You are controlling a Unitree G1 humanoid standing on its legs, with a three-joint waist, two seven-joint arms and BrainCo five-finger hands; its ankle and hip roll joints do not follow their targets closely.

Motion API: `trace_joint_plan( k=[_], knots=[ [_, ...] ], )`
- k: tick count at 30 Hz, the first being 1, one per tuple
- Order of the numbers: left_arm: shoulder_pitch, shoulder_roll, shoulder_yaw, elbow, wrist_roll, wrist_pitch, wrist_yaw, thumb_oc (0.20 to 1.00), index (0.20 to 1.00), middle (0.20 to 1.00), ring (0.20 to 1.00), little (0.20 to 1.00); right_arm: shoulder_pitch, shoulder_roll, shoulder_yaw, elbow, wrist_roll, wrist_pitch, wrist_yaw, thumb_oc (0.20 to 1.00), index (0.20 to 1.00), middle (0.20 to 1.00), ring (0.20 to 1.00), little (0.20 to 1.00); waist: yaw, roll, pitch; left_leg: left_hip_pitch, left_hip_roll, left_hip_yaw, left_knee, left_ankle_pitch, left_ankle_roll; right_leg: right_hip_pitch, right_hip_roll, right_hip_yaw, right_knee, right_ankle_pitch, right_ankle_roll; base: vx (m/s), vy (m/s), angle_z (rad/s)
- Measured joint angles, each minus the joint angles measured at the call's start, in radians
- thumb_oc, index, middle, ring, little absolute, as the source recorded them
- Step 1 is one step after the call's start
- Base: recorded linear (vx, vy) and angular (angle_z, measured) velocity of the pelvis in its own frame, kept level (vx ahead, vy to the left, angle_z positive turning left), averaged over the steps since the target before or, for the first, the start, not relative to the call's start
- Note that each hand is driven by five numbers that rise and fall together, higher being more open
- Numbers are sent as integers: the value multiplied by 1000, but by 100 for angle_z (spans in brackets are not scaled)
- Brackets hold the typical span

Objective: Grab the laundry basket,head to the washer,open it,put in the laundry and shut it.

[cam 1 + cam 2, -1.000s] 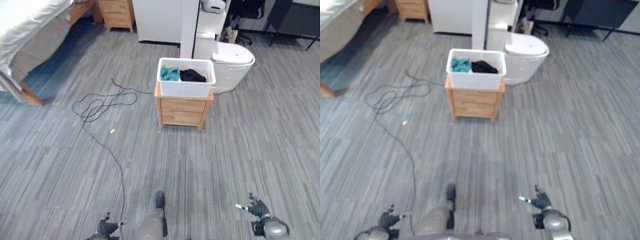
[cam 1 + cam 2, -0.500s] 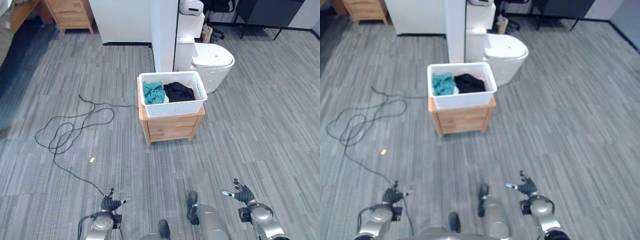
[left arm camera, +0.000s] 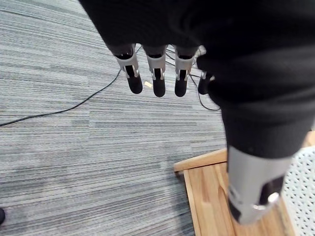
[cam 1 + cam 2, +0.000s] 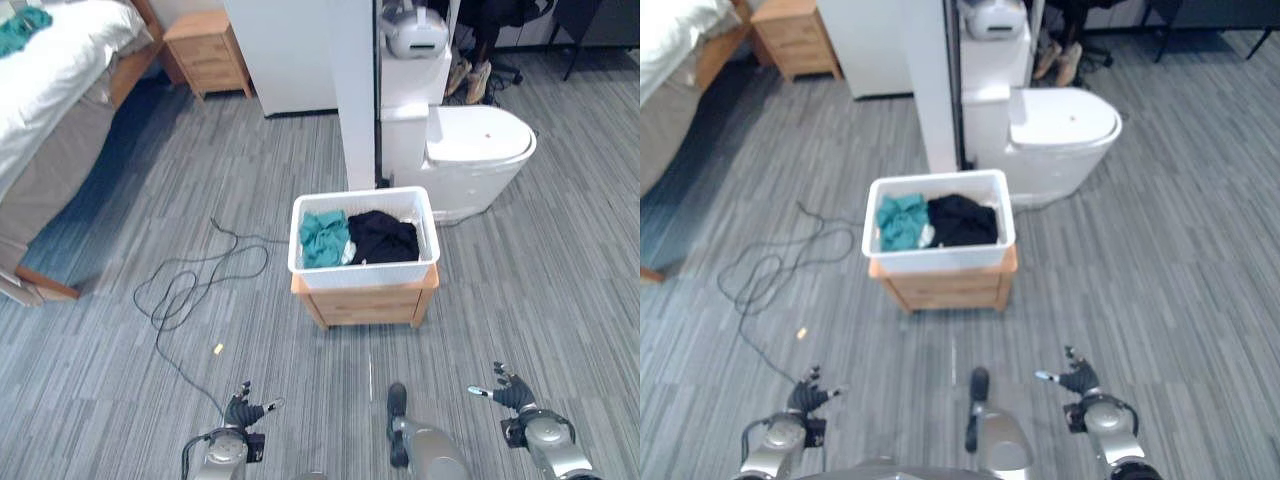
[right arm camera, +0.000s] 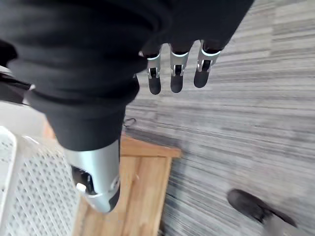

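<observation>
Basket waits on the cabinet, both our hands empty

Bed [image 4: 50,70] with white covers sits at the far left, a wooden nightstand [image 4: 208,50] just beyond its corner. Nearer us, our left hand [image 4: 243,412] hangs low at the near edge, fingers [image 3: 156,78] straight and relaxed, holding nothing. In the middle of the grey plank floor [image 4: 120,380] stands a small wooden cabinet [image 4: 368,302], and the white laundry basket [image 4: 365,271] rests on top of it, well apart from both hands. Inside it a teal garment [image 4: 322,237] lies on the left and a black garment [image 4: 384,236] on the right. Behind the basket rise a white pillar [image 4: 352,90] and a white toilet [image 4: 470,150]. At the near right, our right hand [image 4: 510,393] is likewise slack, fingers [image 5: 176,71] extended and empty.
</observation>
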Motion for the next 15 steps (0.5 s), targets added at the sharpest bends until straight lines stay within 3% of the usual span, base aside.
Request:
trace_joint_plan(
  k=[1, 2, 4, 5, 7, 8, 9, 10, 11, 12, 15],
  knots=[
    [2, 0, -6, -2, 0, -1, -2, 1000, 1000, 1000, 1000, 1000, -1, -3, 0, 2, 0, 1, -2, 1000, 1000, 1000, 1000, 1000, -1, -2, -15, -40, -1, 27, 8, -39, 6, 10, 1, 8, -13, 29, -15, 257, -91, 9],
    [-8, -1, -19, -11, -1, -2, -3, 1000, 1000, 1000, 1000, 1000, -14, -14, 9, 15, 0, 5, -1, 1000, 1000, 1000, 1000, 1000, 0, -16, -9, -92, -13, 72, -79, -88, 31, 41, 10, 18, -58, 24, -26, 196, -60, -1],
    [-12, 1, -22, -22, -1, -2, -7, 1000, 1000, 1000, 1000, 1000, -14, -12, 10, 14, 1, 6, -2, 1000, 1000, 1000, 1000, 1000, -3, -32, 1, -149, -55, 98, -307, -66, 52, 84, 25, 19, -82, 27, -23, 191, -22, -22],
    [-10, 4, -21, -20, 0, -2, -7, 1000, 1000, 1000, 1000, 1000, -14, -11, 14, 16, 1, 6, -3, 1000, 1000, 1000, 1000, 1000, 1, -36, 3, -188, -53, 99, -332, -44, 50, 93, 36, 30, -85, 7, -7, 210, 9, -28],
    [-13, 9, -21, -20, 0, -2, -6, 1000, 1000, 1000, 1000, 1000, -13, -5, 14, 21, 1, 6, -11, 1000, 1000, 1000, 1000, 1000, 2, -47, 6, -243, -72, 95, -439, 58, 58, 100, 49, 28, -69, -39, 54, 162, 40, -28],
    [-5, 3, -23, -17, 0, -1, -6, 1000, 1000, 1000, 1000, 1000, -18, 4, 10, 46, 1, 6, -18, 1000, 1000, 1000, 1000, 1000, 4, -31, 20, -250, -56, 59, -495, 124, 74, 98, 48, -8, 16, -149, 199, 187, 66, -43],
    [-2, -8, -22, -21, 0, -3, -6, 1000, 1000, 1000, 1000, 1000, -17, -4, 11, 48, 1, 6, -19, 1000, 1000, 1000, 1000, 1000, 7, -11, 25, -247, -17, 39, -513, 153, 80, 58, 54, -7, 118, -173, 36, 132, 56, -42],
    [8, -6, -22, -10, 1, 0, -7, 1000, 1000, 1000, 1000, 1000, -1, -6, 13, 46, 0, 5, -21, 1000, 1000, 1000, 1000, 1000, 8, -24, 27, -238, 13, 52, -508, 169, 66, 89, 61, 1, 95, -169, -60, 142, 75, -21],
    [9, -9, -26, 6, 1, 7, -9, 1000, 1000, 1000, 1000, 1000, 12, -9, 12, 50, 0, 8, -23, 1000, 1000, 1000, 1000, 1000, 1, -8, 20, -240, 30, 58, -511, 171, 66, 125, 75, -3, 58, -160, -65, 211, 113, -22],
    [18, -1, -29, 9, 3, 6, -9, 1000, 1000, 1000, 1000, 1000, 19, -9, 12, 48, -1, 8, -22, 1000, 1000, 1000, 1000, 1000, 4, -16, 13, -243, 19, 73, -512, 168, 69, 136, 79, 15, 44, -146, -65, 211, 113, -31],
    [17, 7, -10, 17, 9, 6, -9, 1000, 1000, 1000, 1000, 1000, 22, -9, 13, 51, -2, 10, -21, 1000, 1000, 1000, 1000, 1000, 23, -24, 18, -213, -53, 74, -530, 170, 87, 172, 88, 48, 17, -141, -70, 160, 114, -52]
  ],
)
